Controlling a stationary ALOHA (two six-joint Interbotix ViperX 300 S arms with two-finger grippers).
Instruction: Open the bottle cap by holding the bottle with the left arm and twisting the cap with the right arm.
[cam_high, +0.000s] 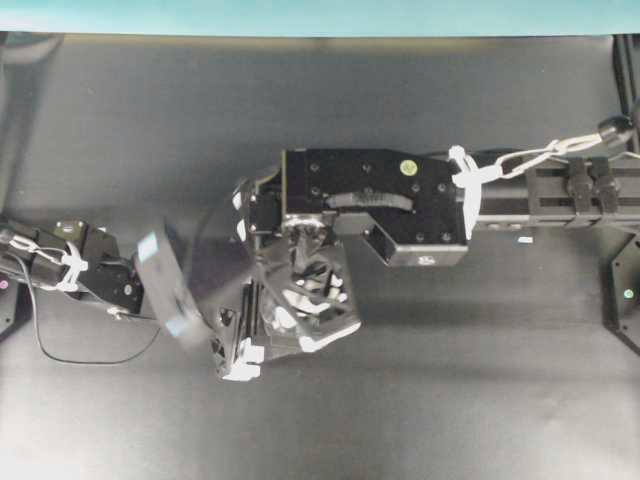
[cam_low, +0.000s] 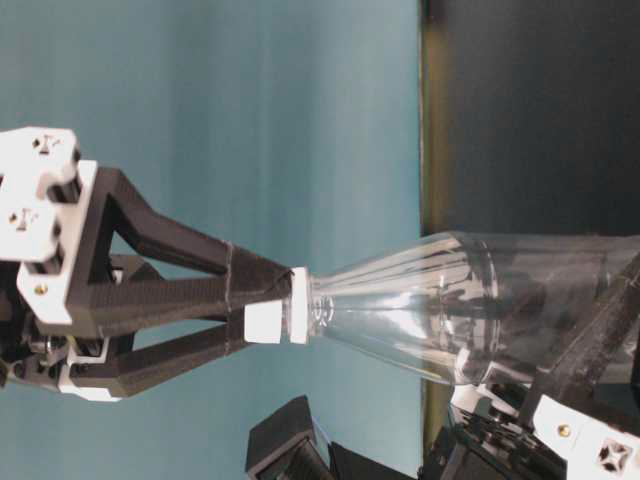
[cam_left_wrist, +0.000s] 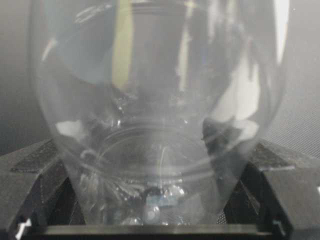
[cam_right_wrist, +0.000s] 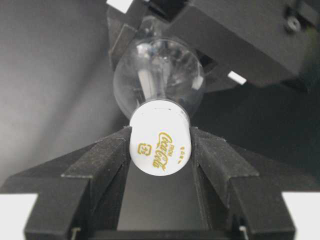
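A: Where is the bottle (cam_low: 440, 310)?

B: Near the middle of the overhead frame, between the two arms. In the table-level view its clear body fills the right half of the frame and tapers toward the centre, ending in the cap (cam_low: 296, 306).

A: What is the left end effector (cam_left_wrist: 160, 220) doing?

B: It is clamped on the bottle's body. The left wrist view shows a black finger (cam_left_wrist: 35, 185) at lower left and another at lower right, both pressed against the clear wall, with the glass filling most of the frame.

A: And the right end effector (cam_right_wrist: 160, 150)?

B: Closed on the cap. In the right wrist view the white cap, with gold lettering on top, sits at centre frame, and a black finger (cam_right_wrist: 100, 160) touches it on each side. The table-level view shows the same: two black fingers reach in from the left of the frame and meet at the cap.

A: Where do the arms lie overhead?

B: The right arm (cam_high: 420, 205), with its flat housing, comes in from the right edge. The left arm (cam_high: 95, 270) enters from the left edge, about midway up the frame. The dark bench (cam_high: 450, 400) lies under both.
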